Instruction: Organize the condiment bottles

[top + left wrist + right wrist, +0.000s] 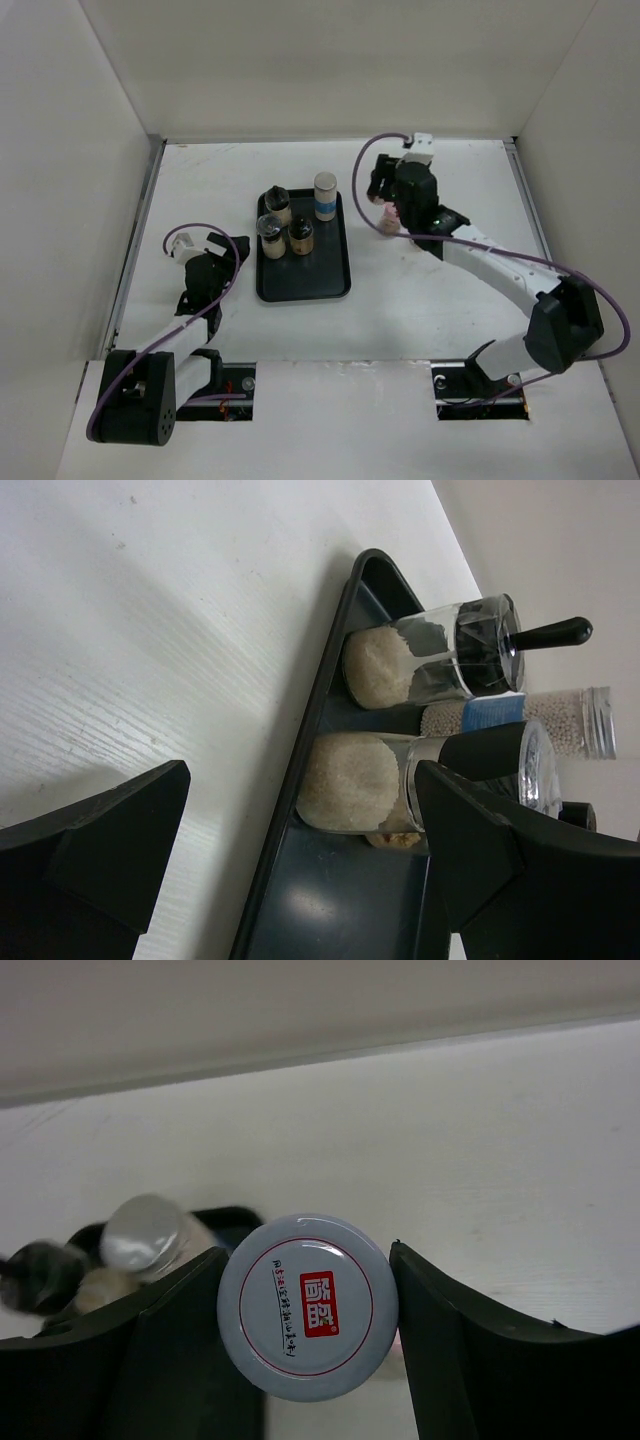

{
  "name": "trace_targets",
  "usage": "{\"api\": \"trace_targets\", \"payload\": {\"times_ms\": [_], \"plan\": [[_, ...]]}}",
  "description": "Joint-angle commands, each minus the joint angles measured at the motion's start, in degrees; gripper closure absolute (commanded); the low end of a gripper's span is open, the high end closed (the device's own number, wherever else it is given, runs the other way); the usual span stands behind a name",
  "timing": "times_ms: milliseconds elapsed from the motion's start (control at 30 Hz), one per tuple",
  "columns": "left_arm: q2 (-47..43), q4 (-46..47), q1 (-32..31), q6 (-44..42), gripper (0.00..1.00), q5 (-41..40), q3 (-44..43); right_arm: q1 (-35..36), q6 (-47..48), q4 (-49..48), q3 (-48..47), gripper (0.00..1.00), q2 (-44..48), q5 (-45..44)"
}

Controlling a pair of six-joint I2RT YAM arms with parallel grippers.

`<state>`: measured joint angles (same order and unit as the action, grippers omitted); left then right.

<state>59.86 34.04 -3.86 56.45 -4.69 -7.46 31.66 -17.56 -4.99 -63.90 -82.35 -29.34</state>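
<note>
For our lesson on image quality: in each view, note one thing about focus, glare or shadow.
Right wrist: the white-capped bottle is sharp, while the bottles behind it at left are blurred. Left wrist: soft glare on the tray floor, and shading across the table. Top external: even light, faint shadows.

A flat black rectangular tray is seen lying on a white wood-grain table, left of the middle, with its long sides running away from the near edge. The table is enclosed at the back and on both sides by plain white walls.
</note>
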Motion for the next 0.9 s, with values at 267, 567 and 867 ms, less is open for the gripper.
{"api": "trace_targets", "payload": {"times_ms": [267,567,867], "plan": [[-2.73,2.17,-0.05,0.24,0.00,-0.85,-0.27,14.52,-2.56,-10.91,-3.42,0.57,-8.78,4.29],[-2.20,2.17,-0.40,0.42,0.00,-0.59,-0.36,16.02,-3.62,-12.75,-6.50,0.56,-19.07,3.42],[-0.35,2.70,-0.58,0.77,0.00,0.73,-0.71,16.02,-2.21,-18.29,-7.03,0.50,-25.14,1.48]]}}
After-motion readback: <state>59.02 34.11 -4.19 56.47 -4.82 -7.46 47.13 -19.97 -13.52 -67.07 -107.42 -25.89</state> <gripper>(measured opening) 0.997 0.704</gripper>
